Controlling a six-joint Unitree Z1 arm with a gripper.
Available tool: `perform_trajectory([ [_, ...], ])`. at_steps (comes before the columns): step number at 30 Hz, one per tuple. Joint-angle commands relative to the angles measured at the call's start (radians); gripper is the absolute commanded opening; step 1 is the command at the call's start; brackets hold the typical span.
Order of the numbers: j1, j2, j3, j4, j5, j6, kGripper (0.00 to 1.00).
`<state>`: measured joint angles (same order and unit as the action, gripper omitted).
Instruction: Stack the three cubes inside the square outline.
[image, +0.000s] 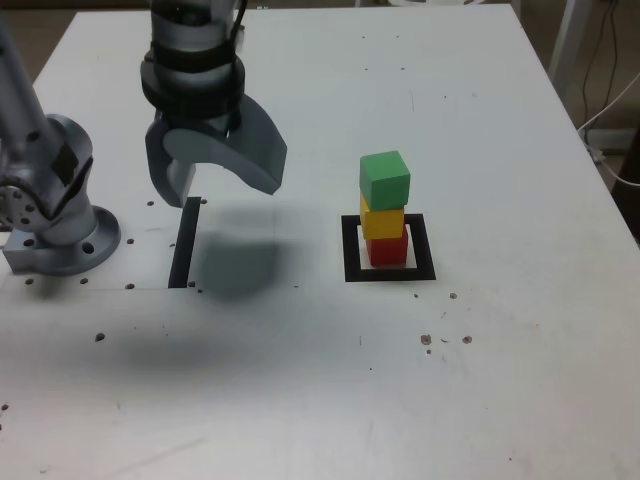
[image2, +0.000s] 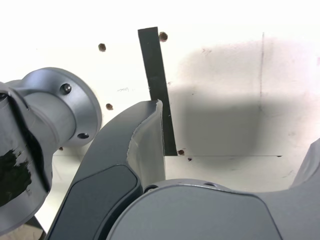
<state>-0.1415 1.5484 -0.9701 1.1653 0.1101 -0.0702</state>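
The three cubes stand stacked in the exterior view: a red cube (image: 388, 250) at the bottom, a yellow cube (image: 383, 221) on it, a green cube (image: 385, 179) on top, turned a little askew. The stack sits inside the square outline (image: 389, 248) of black tape. My gripper (image: 222, 180) hangs well off to the exterior view's left of the stack, above the table, open and holding nothing. The wrist view shows its grey fingers (image2: 145, 135) spread wide with only table between them; no cube appears there.
A straight black tape strip (image: 184, 243) (image2: 156, 85) lies under the gripper. The arm's grey base (image: 55, 215) (image2: 47, 112) stands at the exterior view's left edge. Small holes dot the white table (image: 480, 380). Cables hang beyond the table's right edge.
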Motion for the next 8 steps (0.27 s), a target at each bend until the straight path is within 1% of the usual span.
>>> perform_trajectory([
  [1,-0.005,0.010,0.007,-0.014,0.009,0.003,1.00],
  [5,-0.006,0.016,0.013,-0.055,0.022,0.002,1.00],
  [7,-0.007,0.016,0.014,-0.070,0.007,0.002,1.00],
  [8,-0.007,0.016,0.017,-0.074,-0.010,0.002,1.00],
])
